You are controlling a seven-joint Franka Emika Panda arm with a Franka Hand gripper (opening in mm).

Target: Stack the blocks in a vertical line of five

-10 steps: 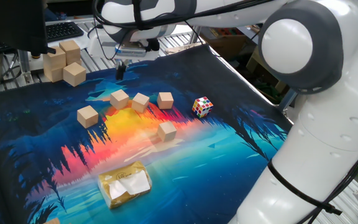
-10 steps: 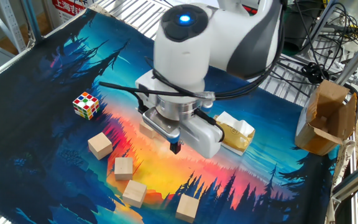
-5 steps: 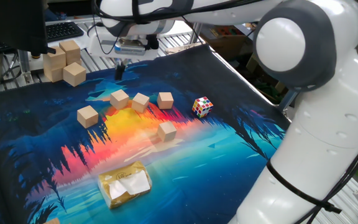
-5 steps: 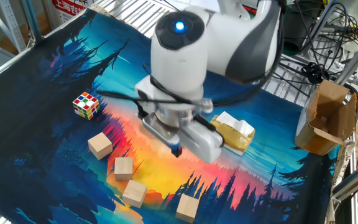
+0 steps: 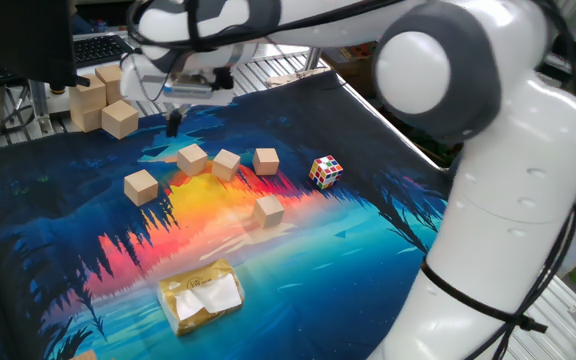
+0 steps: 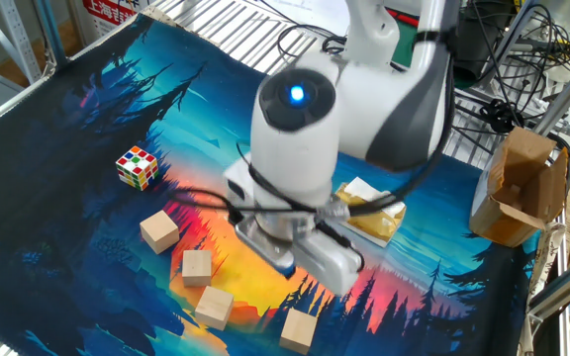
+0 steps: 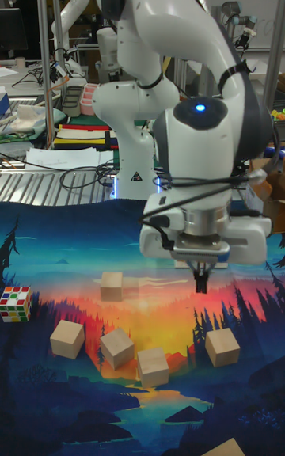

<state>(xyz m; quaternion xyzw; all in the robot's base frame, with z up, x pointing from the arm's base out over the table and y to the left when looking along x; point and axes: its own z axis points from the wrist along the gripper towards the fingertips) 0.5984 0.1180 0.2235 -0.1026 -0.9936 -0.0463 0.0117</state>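
I see arm bent over table, white links, grey joints, blue light lit on wrist housing. Wrist points straight down. Gripper (image 7: 201, 283) hangs above mat, touching nothing, holding nothing. Jaws pressed together, dark fingertips (image 5: 175, 124) forming single narrow point. Cables loop around wrist flange.

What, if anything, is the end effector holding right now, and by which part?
Nothing is held: the end effector hangs above the mat with its fingertips closed together and empty, and all five blocks lie loose on the mat.
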